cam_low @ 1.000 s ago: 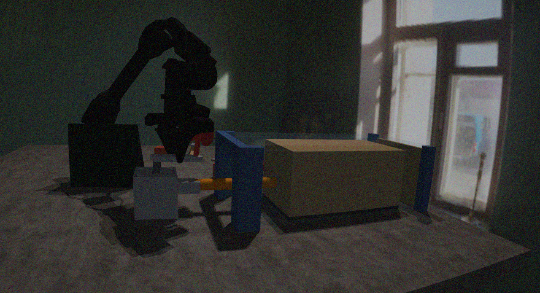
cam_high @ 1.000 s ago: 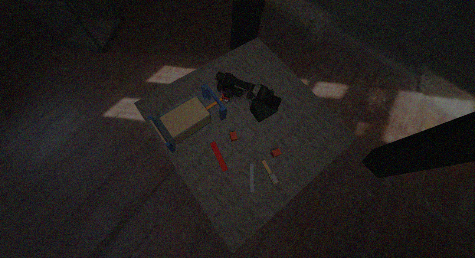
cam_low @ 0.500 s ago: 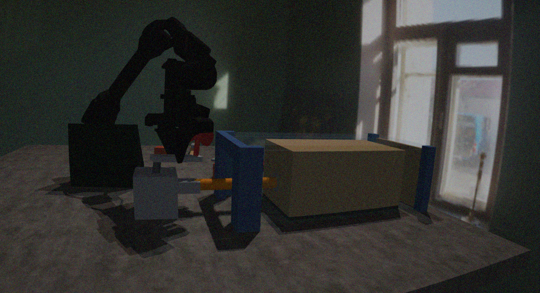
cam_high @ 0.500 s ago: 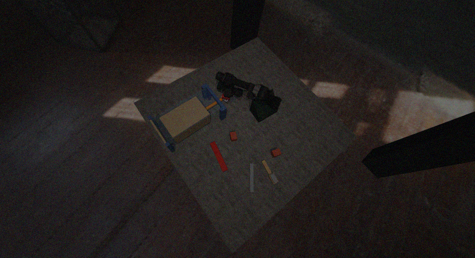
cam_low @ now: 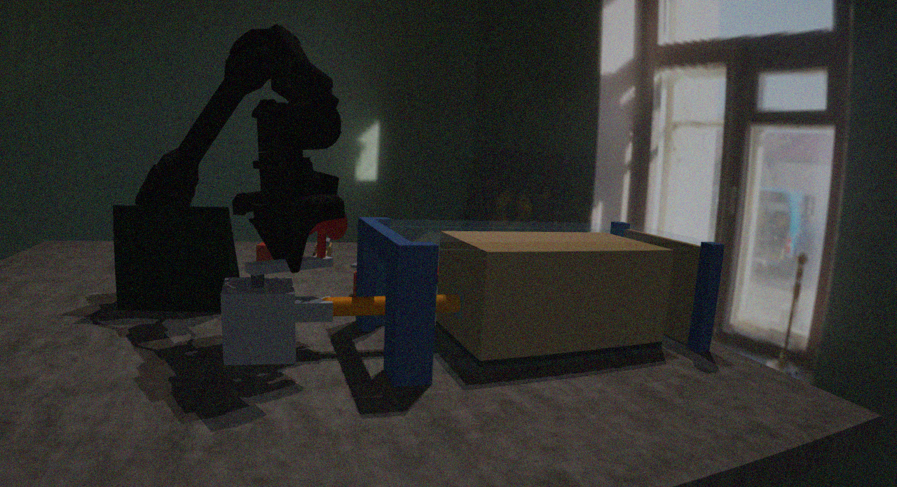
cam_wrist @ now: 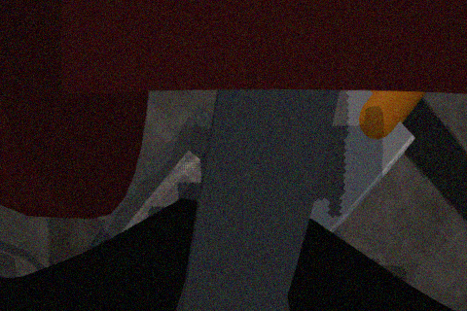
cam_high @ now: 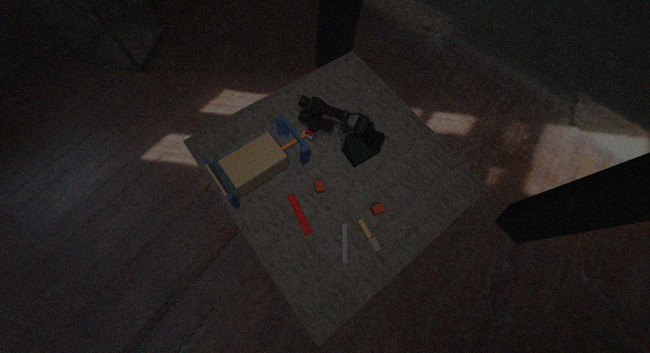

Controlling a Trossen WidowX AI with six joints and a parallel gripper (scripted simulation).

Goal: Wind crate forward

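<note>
Seen from above, a small orange-red block (cam_high: 319, 186) (cam_low: 355, 283) lay mid-bench, with a long flat red bar (cam_high: 298, 213) at its seven o'clock, a slim grey strip (cam_high: 344, 243) at five, and a matching orange-red block (cam_high: 378, 209) (cam_low: 262, 252) at four.

Landmark: crate (cam_high: 252, 163) (cam_low: 564, 296). Frame (cam_high: 295, 134) (cam_low: 411, 308) between crate and winch (cam_low: 258, 321). Handle (cam_low: 266, 267) (cam_wrist: 263, 165) atop winch, crate's far side of frame. Strap (cam_high: 293, 142) (cam_low: 357, 305) (cam_wrist: 389, 112) runs crate to winch through frame.

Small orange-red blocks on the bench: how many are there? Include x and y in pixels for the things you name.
2. One (cam_high: 319, 186) lies near the long red strip; the other (cam_high: 378, 209) lies by the wooden-handled tool. More could be hidden under the arm.
</note>
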